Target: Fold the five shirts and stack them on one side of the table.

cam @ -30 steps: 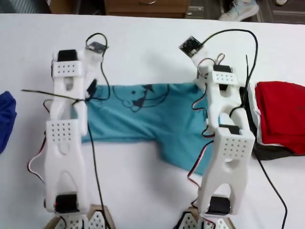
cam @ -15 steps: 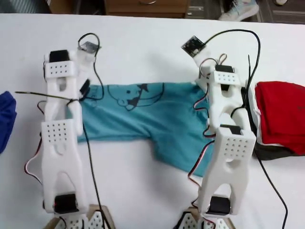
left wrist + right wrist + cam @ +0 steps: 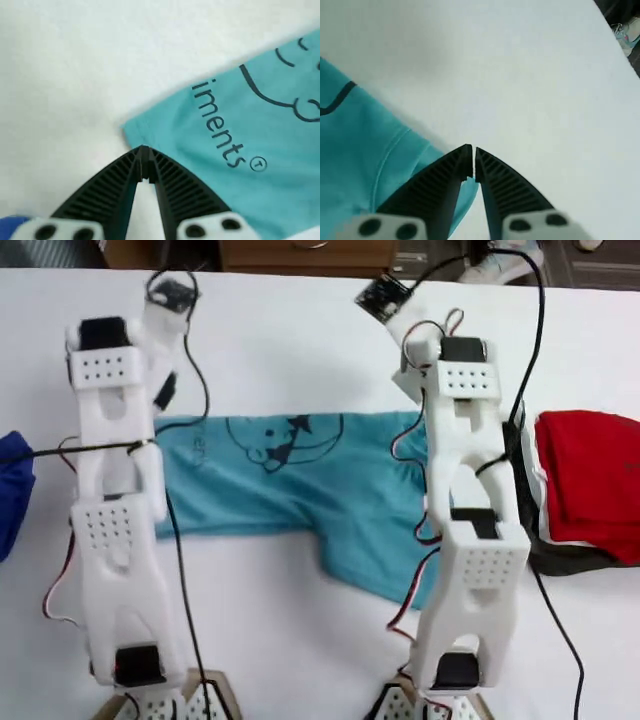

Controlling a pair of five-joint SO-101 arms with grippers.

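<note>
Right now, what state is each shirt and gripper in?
Teal printed fabric shirt: lying flat on the table, not stacked.
Red fabric shirt: folded, topping the stack.
Blue fabric shirt: bunched at the table edge.
Left black-fingered gripper: shut, empty, above teal shirt's edge.
Right black-fingered gripper: slightly open, empty, near teal shirt's edge.

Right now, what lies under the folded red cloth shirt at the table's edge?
Under the folded red shirt a white garment edge and a dark garment stick out. Their folds and anything lower are covered.

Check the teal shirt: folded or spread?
Partly folded: the teal shirt lies as a long strip, with one flap jutting out sideways.
</note>
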